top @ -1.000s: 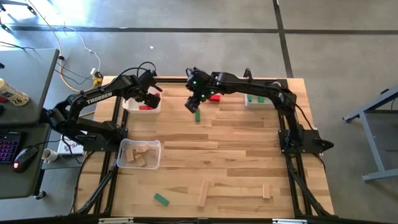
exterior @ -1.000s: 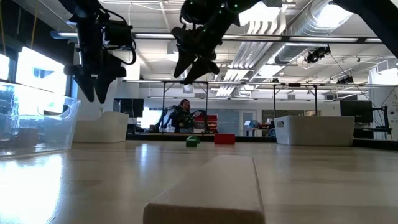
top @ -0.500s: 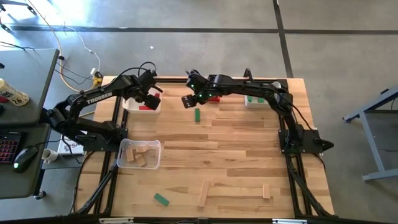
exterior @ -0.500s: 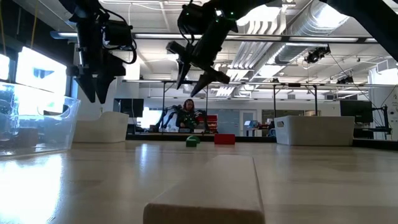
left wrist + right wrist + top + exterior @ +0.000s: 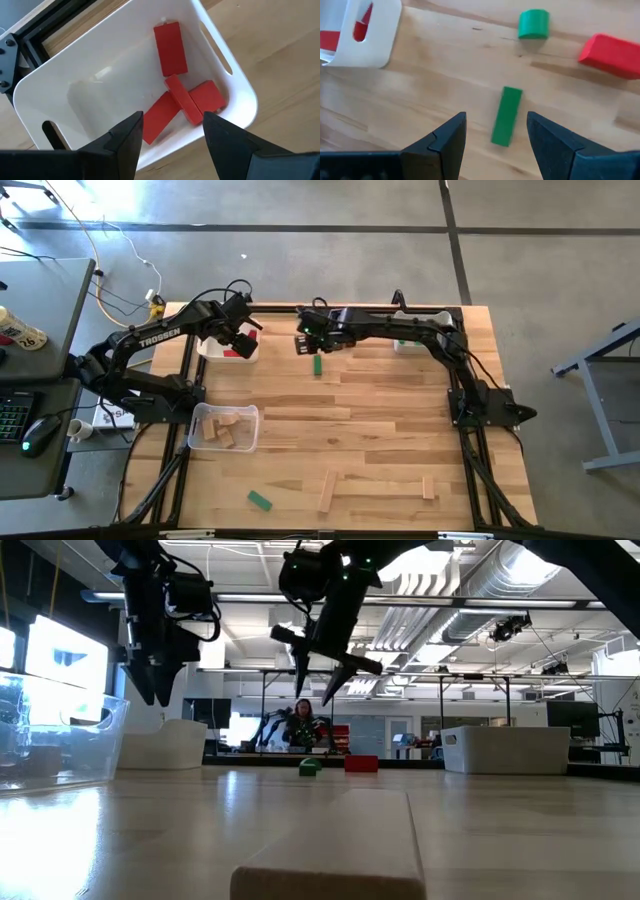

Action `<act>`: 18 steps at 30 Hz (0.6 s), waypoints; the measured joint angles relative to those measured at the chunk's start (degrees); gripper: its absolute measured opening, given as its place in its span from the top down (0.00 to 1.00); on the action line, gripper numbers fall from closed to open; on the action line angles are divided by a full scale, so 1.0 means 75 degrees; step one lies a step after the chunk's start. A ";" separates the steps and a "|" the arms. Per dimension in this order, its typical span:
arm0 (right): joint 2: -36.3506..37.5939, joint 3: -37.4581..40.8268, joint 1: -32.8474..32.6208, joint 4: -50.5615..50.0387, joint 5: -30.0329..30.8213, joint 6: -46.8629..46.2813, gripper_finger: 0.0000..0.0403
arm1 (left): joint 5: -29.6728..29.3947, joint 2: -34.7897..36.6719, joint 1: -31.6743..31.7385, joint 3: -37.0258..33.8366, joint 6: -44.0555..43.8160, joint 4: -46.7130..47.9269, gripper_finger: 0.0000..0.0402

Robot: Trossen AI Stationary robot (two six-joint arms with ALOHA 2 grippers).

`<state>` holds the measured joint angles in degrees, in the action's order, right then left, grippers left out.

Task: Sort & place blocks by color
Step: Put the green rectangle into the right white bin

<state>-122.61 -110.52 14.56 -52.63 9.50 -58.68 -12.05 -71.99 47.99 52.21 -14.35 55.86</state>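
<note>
A green bar (image 5: 317, 365) lies flat on the table; it also shows in the right wrist view (image 5: 506, 116). My right gripper (image 5: 304, 341) hovers open above it (image 5: 496, 121), touching nothing. Beyond the bar a green round block (image 5: 533, 23) and a red block (image 5: 612, 55) lie on the table. My left gripper (image 5: 240, 337) hangs open and empty (image 5: 172, 125) over the white bin (image 5: 235, 95), which holds several red blocks (image 5: 171, 47).
A white bin (image 5: 412, 340) with green blocks stands at the far right. A clear bin (image 5: 224, 427) holds plain wooden blocks. A green block (image 5: 260, 500) and two wooden bars (image 5: 327, 491) (image 5: 428, 487) lie near the front edge. A person (image 5: 300, 720) shows far behind the table.
My right gripper has turned and tipped above the green bar, coming down a little toward the table. The green bar has stayed where it was on the table.
</note>
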 joint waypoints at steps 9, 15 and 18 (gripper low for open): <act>-0.0739 0.0000 -0.0209 0.0082 -0.0062 -0.0145 0.52 | 0.0038 0.0000 -0.0007 0.0002 0.0006 0.0000 0.52; -0.1067 0.0000 -0.0209 0.0121 -0.0062 -0.0148 0.53 | 0.0041 0.0000 -0.0006 0.0002 0.0146 0.0000 0.53; -0.1223 0.0000 -0.0209 0.0185 -0.0065 -0.0139 0.55 | 0.0041 0.0000 -0.0006 0.0002 0.0146 -0.0002 0.53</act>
<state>-131.78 -110.52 12.99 -51.24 9.02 -59.72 -11.75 -71.99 47.94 52.23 -13.26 55.84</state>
